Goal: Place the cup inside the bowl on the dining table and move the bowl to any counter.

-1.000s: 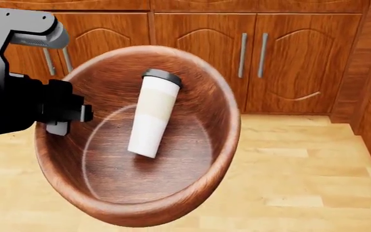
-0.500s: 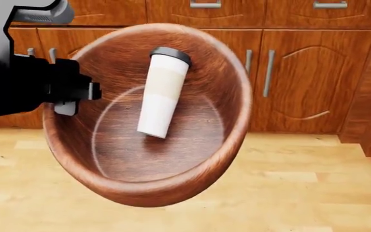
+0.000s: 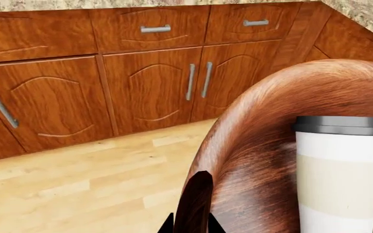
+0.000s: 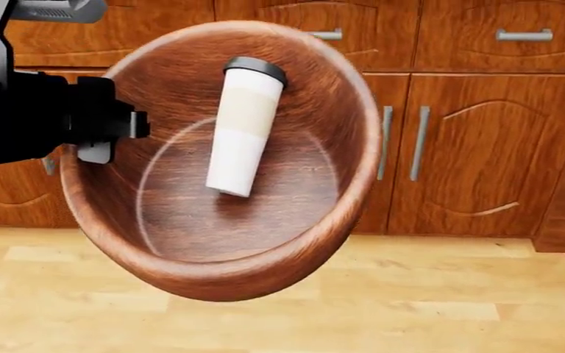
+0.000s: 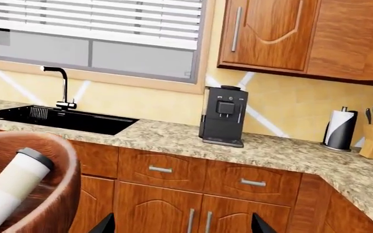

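Cup (image 4: 243, 132) lying in bowl (image 4: 293, 250); left tool (image 4: 101, 136) clamped on rim.

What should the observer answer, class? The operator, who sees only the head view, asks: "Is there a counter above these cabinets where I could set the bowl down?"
Observer: Yes. The right wrist view shows a granite counter running along the top of the cabinets.
Operator: Is anything standing on it?
Observer: A black coffee machine stands on it, with bare granite between it and a paper towel roll.
Operator: Is my right gripper free?
Observer: Yes. Its jaws stand wide apart with nothing between them.
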Robot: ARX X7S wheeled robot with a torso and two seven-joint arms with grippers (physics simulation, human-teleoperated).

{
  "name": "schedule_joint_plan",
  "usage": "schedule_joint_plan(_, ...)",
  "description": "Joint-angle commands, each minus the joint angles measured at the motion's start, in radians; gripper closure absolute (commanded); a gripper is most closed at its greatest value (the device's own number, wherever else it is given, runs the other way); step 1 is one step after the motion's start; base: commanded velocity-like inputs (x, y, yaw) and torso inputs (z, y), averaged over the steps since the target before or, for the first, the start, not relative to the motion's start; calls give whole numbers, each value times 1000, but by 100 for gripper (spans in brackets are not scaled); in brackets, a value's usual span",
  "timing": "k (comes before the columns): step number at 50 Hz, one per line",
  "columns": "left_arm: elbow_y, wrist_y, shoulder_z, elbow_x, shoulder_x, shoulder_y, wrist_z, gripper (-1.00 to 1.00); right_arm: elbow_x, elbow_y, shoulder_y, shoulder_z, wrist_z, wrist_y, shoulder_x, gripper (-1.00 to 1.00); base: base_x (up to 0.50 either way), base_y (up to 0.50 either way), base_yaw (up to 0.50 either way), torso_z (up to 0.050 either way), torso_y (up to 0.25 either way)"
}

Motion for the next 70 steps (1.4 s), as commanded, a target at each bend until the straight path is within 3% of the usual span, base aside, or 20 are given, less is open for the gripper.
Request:
schedule_joint_plan(1,-21,15,-2,21,4,-15,24,100,1,-17,-23,38,-6,23,-11,-100,500,23,0,0,0)
schedule_joint_plan(21,-9,29,2,20,3,6,14,100,18,-21,-34,64,-7,31,-2,-100,500,24,0,0,2)
schedule_joint_plan(55,-27,41,8,34,7,-7,40,100,-5,-8,12,-35,-4,-24,16,-100,500,24,0,0,2)
schedule_joint_plan(70,-41,51,1,22,12,-11,34,100,10,-17,-15,3,-11,-7,1,-100,500,23,0,0,2)
